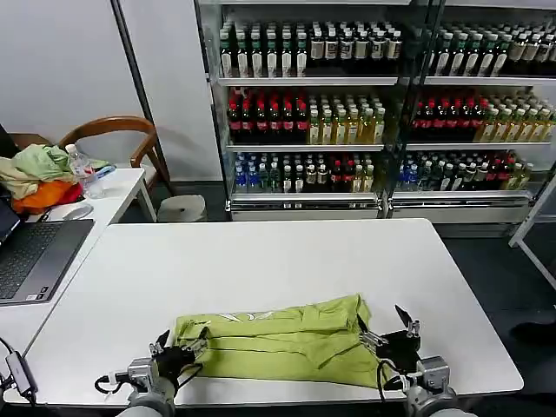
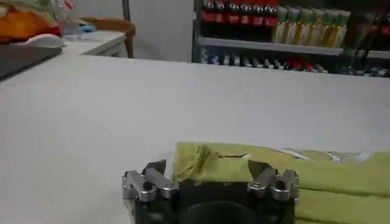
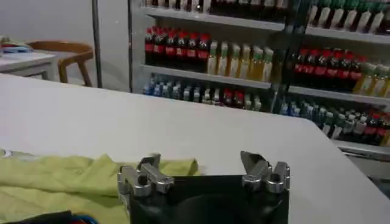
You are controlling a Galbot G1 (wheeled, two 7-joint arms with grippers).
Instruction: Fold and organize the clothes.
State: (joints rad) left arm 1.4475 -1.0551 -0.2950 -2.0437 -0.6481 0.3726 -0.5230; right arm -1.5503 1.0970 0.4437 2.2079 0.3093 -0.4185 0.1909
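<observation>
Where the table nears the robot, folded lime shirt, no readable print, left claw wide, right claw wide.

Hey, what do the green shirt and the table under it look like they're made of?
The lime shirt looks like thin, soft woven or knit fabric, matte: it creases and folds limply. The table looks like a smooth white laminate or painted board with a faint sheen; which one can't be told.

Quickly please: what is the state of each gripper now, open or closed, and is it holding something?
Left gripper: open, holding nothing, at the left end of the shirt.
Right gripper: open, holding nothing, at the shirt's right end.
</observation>
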